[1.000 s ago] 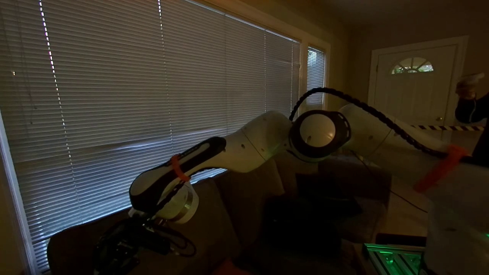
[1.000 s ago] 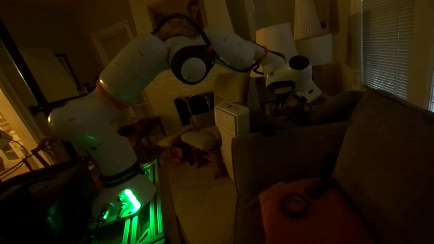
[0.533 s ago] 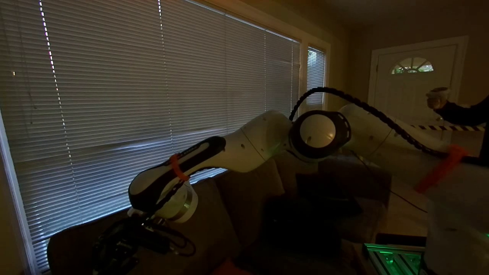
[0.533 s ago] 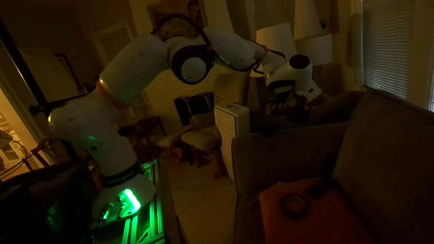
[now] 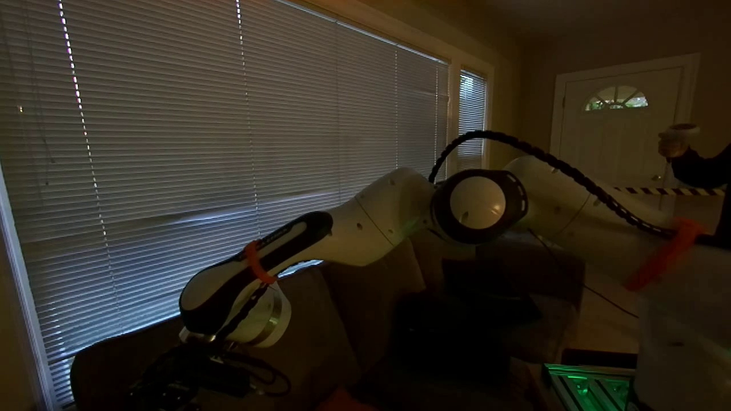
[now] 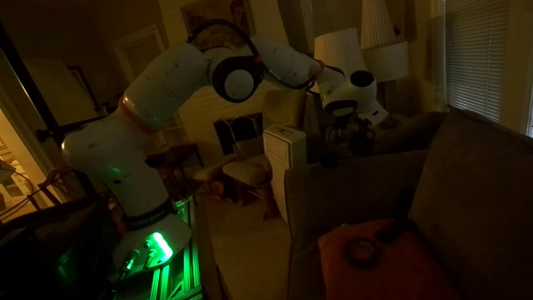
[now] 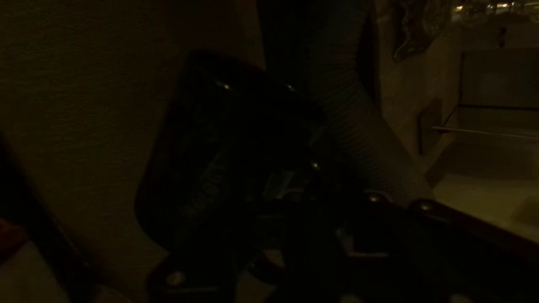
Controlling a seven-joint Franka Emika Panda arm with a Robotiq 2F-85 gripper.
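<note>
Hand (image 6: 359, 143) hangs near the sofa (image 6: 354, 185), its grip too murky for me to tell; a dark ring (image 6: 362, 264) lies flat, supported by orange cloth (image 6: 366, 285).

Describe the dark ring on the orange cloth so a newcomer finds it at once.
In an exterior view, find the brown sofa at lower right. On its seat lies an orange cloth; the dark ring is flat on that. Its round outline and open middle set it apart from the dark oblong thing nearby.

Your black hand (image 6: 360, 145) hangs near the brown fabric sofa (image 6: 349, 187), where a dark round ring (image 6: 362, 264) lies on orange cloth (image 6: 393, 279).
</note>
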